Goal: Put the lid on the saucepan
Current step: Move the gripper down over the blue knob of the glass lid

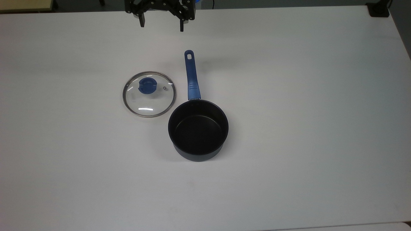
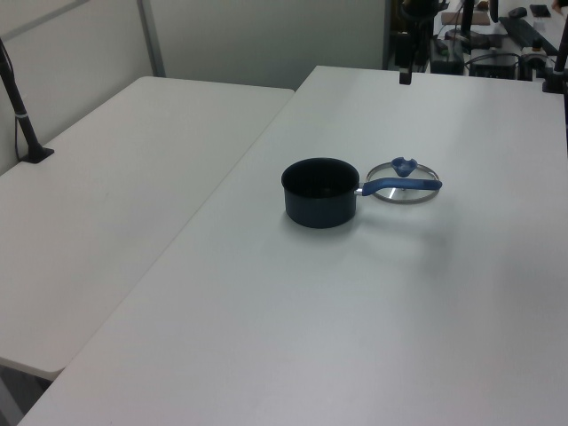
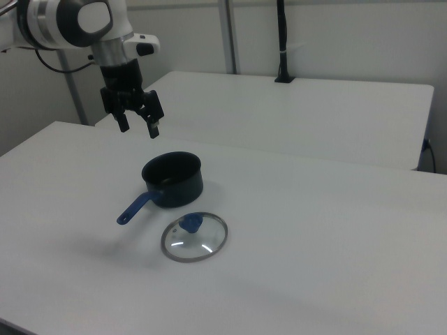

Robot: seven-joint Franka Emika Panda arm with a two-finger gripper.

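Observation:
The clear glass lid with its blue knob lies flat on the white table, close to the dark saucepan on the top view's left. The saucepan stands upright and empty, and its blue handle points toward the far edge. My gripper hangs open above the far edge of the table, well clear of both, with nothing between its fingers. The right view has the gripper up in the air behind the saucepan, with the lid in front.
A second white table stands beside this one, with a black clamped post on it. A black object sits at the top view's far right corner. Equipment clutter lies beyond the table's far end.

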